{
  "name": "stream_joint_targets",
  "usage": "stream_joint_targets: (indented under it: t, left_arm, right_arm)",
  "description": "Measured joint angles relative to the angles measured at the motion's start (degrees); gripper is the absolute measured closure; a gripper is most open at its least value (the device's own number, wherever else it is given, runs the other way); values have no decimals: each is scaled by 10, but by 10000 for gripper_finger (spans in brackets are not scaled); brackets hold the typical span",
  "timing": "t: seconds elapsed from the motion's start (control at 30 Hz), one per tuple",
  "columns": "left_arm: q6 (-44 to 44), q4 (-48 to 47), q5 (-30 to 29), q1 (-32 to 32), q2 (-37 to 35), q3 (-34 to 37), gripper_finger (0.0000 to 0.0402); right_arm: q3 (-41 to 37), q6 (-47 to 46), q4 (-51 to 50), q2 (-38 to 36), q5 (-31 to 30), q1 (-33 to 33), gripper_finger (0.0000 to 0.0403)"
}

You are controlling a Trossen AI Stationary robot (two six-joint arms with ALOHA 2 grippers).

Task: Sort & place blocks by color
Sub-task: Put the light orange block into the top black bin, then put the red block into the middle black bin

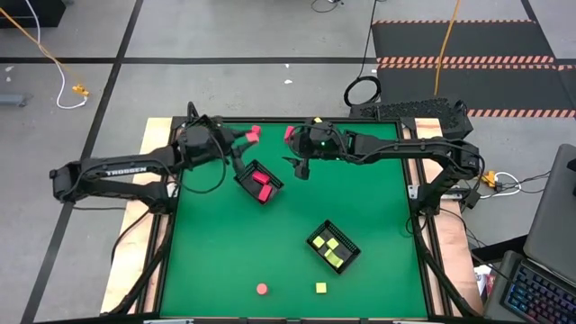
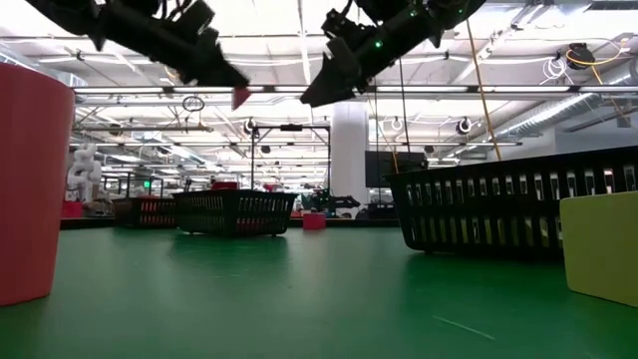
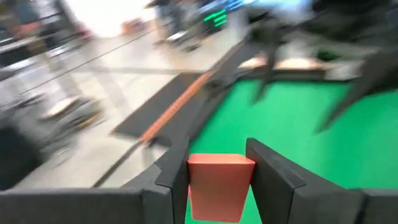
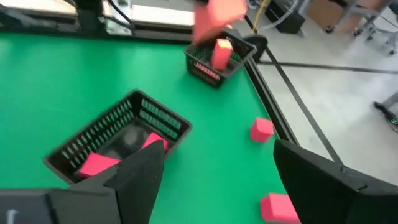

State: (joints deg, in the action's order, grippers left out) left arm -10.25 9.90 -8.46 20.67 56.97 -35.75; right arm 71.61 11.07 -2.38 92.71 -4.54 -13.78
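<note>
Green table [image 1: 225, 252] — grey taped floor [image 1: 225, 36], striped mats [image 1: 459, 40] beyond.

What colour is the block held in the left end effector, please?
Red; the block shows best in the left wrist view.

White lettering "TROSSEN" runs along the left arm [image 1: 117, 171], read in the high view. No other text, label or number legible in any view

The whole table [image 1: 225, 261] is seen from straight above. A level view is taken at its surface. Both show the trays [image 1: 259, 183].
</note>
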Motion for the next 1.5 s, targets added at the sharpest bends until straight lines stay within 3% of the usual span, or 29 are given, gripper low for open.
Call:
stream_joint_targets:
  t: [0.23, 0.37, 0.9, 0.97, 1.23, 1.33, 1.5]
  left_arm:
    - [51, -117, -182, 58, -23, 0, 271]
    - [69, -159, -241, 97, -14, 0, 271]
    - [104, -214, -229, 221, 103, 0, 271]
    - [107, -213, -229, 231, 117, 0, 246]
    - [121, -213, -229, 247, 138, 0, 58]
    - [121, -213, -229, 245, 132, 0, 24]
    - [123, -216, -223, 234, 103, 0, 14]
  right_arm:
    - [0, -14, -5, 0, 0, 0, 111]
    - [0, -14, -9, 0, 1, 0, 112]
    - [0, -43, -14, 0, 1, 0, 112]
    - [0, -44, -14, 0, 1, 0, 112]
    - [0, -44, -14, 0, 1, 0, 112]
    - [-1, -44, -14, 0, 1, 0, 112]
    - [-1, -44, -21, 0, 1, 0, 112]
